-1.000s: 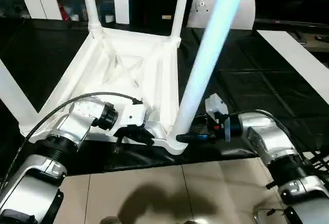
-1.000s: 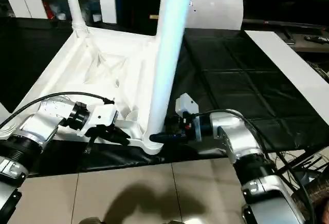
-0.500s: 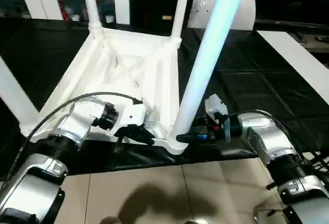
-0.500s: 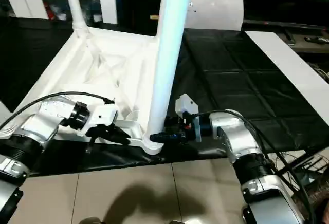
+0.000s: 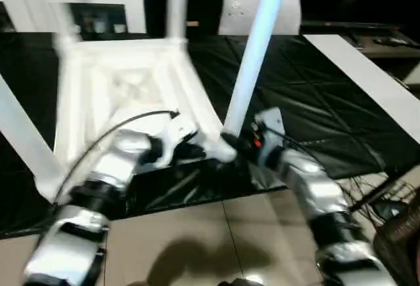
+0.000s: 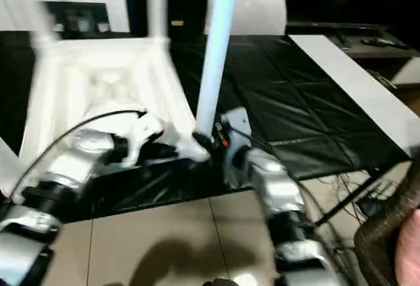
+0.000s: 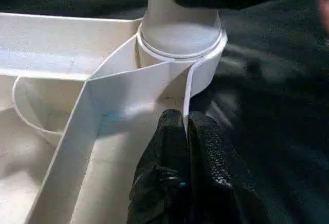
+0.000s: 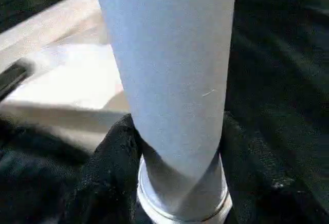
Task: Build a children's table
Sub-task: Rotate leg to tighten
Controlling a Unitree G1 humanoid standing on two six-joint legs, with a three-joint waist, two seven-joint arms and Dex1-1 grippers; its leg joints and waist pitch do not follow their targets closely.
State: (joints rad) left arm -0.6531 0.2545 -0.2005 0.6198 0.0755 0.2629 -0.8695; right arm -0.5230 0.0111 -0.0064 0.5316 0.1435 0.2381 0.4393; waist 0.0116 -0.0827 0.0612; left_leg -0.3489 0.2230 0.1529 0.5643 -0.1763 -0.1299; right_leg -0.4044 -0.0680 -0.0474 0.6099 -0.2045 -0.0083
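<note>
The children's table lies upside down on the black mat, its white tabletop [image 5: 190,96] showing the ribbed underside. Legs stand up from its corner sockets. The nearest leg [image 5: 252,63] rises from the near right socket [image 7: 180,44]. My right gripper [image 5: 231,143] is closed around the base of that leg [image 8: 169,70], a black finger [image 8: 110,172] on each side. My left gripper [image 7: 185,131] is shut on the tabletop's thin rim just beside the same socket. Another leg [image 5: 176,4] stands at the far corner and one [image 5: 23,135] at the left.
A white pillow-like block [image 5: 259,10] leans at the back and a flat white strip [image 5: 357,69] lies on the mat at the right. White cabinets stand behind. Tiled floor runs along the near side, with a person's brown-clothed limb and cables at the right.
The whole picture has swung and blurred, so the camera has moved. Both grippers keep the same hold at the near right corner.
</note>
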